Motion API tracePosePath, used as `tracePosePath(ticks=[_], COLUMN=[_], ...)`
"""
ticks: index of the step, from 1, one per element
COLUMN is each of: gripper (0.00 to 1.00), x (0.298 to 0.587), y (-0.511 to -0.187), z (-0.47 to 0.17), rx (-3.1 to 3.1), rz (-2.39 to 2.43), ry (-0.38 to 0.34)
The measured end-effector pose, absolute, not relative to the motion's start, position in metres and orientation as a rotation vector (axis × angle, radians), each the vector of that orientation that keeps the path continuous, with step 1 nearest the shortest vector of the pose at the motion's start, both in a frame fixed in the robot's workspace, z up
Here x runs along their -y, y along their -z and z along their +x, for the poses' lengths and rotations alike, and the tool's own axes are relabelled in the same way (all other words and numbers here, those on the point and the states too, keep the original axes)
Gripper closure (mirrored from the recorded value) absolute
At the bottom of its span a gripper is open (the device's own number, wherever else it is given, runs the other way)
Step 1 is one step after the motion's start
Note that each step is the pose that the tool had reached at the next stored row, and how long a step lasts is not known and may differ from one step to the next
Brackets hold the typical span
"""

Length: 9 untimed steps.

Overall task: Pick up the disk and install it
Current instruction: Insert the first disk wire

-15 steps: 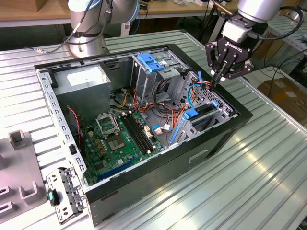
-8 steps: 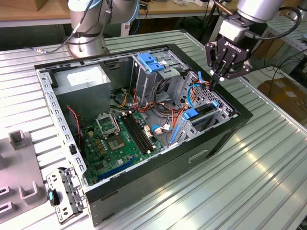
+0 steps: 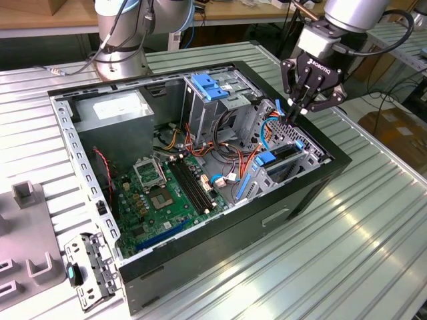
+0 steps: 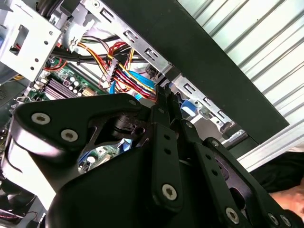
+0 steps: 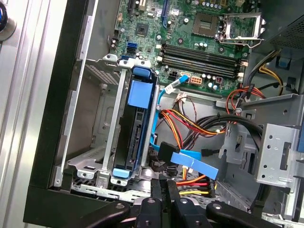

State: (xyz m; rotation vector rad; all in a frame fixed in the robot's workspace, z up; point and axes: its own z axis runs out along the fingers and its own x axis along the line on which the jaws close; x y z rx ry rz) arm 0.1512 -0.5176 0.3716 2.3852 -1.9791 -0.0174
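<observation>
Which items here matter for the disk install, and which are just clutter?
Job:
- disk, seated on edge in the drive cage
- claw, fingertips together, just beside the cage
- open computer case

Lying about:
- grey metal bracket on the table beside the case
- grey fixture blocks at the exterior view's left
- second arm's base behind the case

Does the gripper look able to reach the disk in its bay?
Probably yes. The gripper hangs close to the disk, whose upper edge lies uncovered in the bay; the cables beside it may get in the way.
</observation>
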Motion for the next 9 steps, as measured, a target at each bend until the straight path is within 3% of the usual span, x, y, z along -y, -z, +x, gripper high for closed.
tracePosePath(ticks=[9], gripper=[0.83], x=[0.5176], y=[-0.3716], z=[0.1511], rx=[1.985], rz=[2.381], ry=[0.018])
